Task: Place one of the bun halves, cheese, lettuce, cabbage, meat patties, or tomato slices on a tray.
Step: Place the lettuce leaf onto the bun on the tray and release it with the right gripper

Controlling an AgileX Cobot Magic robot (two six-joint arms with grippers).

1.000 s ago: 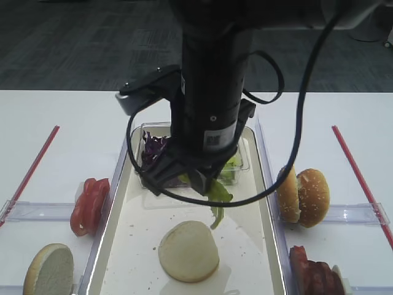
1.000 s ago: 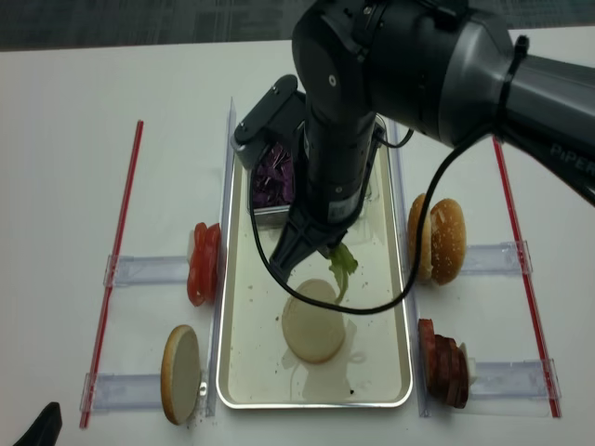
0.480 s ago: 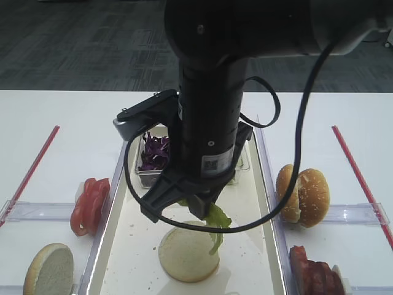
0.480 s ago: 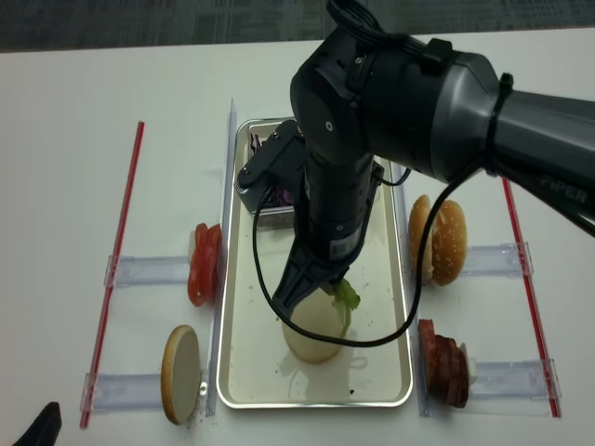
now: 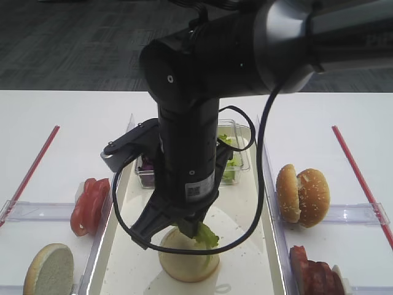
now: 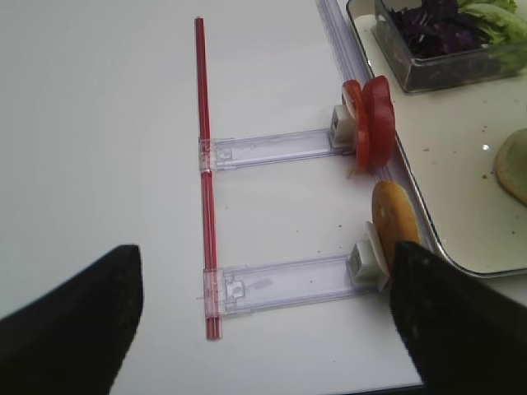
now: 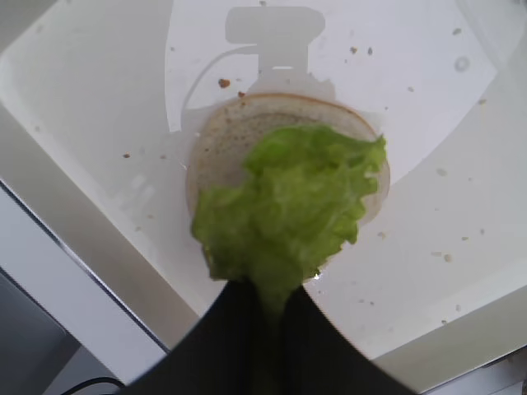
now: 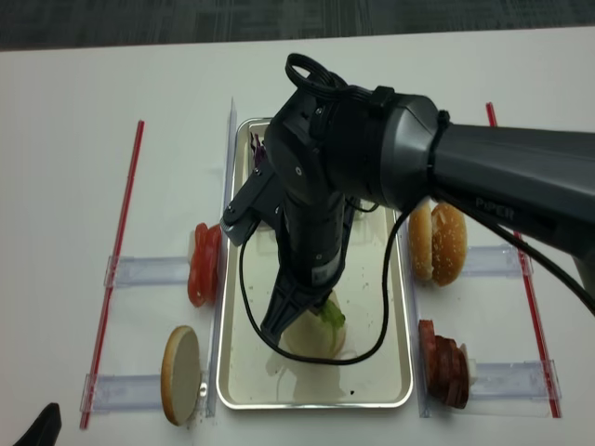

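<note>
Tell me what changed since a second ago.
The right hand, shut on the lettuce, moved from beside the tub toward the near end of the tray, bringing the leaf down over the bun. Nothing was released. The other food stayed put.

A lab-style test station is suggested: a plain white table [image 5: 67, 117] is marked with red strips [image 8: 112, 279], clear plastic holders [image 6: 272, 148] and dark carpet [image 5: 73, 43].

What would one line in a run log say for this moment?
right gripper: shut on lettuce | lettuce: over flat bun half on tray | left gripper: open, away from tray
</note>
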